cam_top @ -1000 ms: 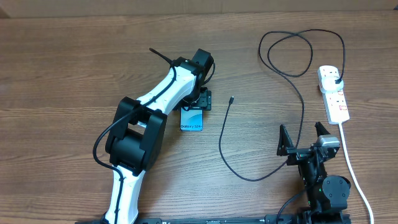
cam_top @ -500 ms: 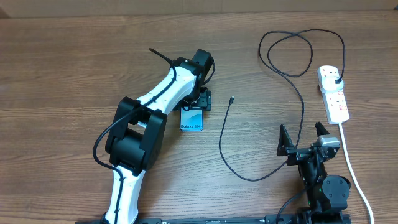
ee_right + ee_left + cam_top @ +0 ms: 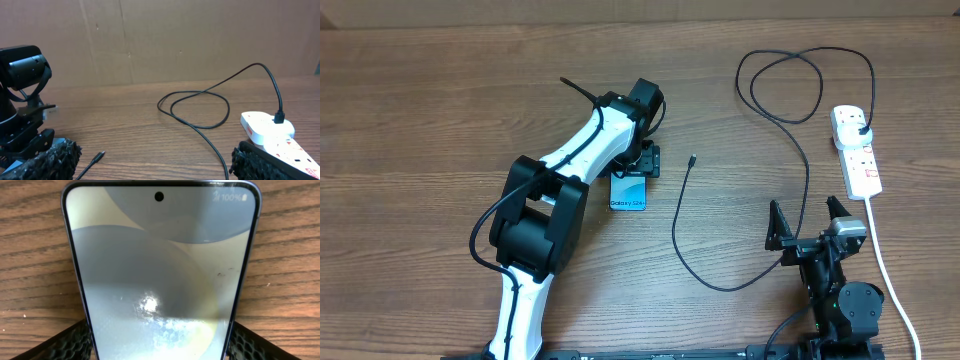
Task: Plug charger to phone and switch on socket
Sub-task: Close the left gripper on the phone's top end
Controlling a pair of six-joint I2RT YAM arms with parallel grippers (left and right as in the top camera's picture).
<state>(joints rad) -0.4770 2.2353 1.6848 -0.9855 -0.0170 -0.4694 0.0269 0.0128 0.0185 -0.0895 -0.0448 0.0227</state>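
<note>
The phone (image 3: 629, 191) lies face up on the counter (image 3: 440, 100), the left jaws pinching its long edges, pads (image 3: 60, 342) against the frame, apparently to steady it for plugging. The charger (image 3: 807, 160) has its connector tip (image 3: 692, 159) lying free near the phone and its plug (image 3: 861, 128) seated in the socket (image 3: 857, 152). The right jaws stand spread and empty beside the cable, likely to fetch that tip

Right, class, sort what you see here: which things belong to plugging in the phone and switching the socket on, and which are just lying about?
For the job:
- phone
- charger
- socket

Not part of it:
- table
- brown board behind
No other loose things are in view.
</note>
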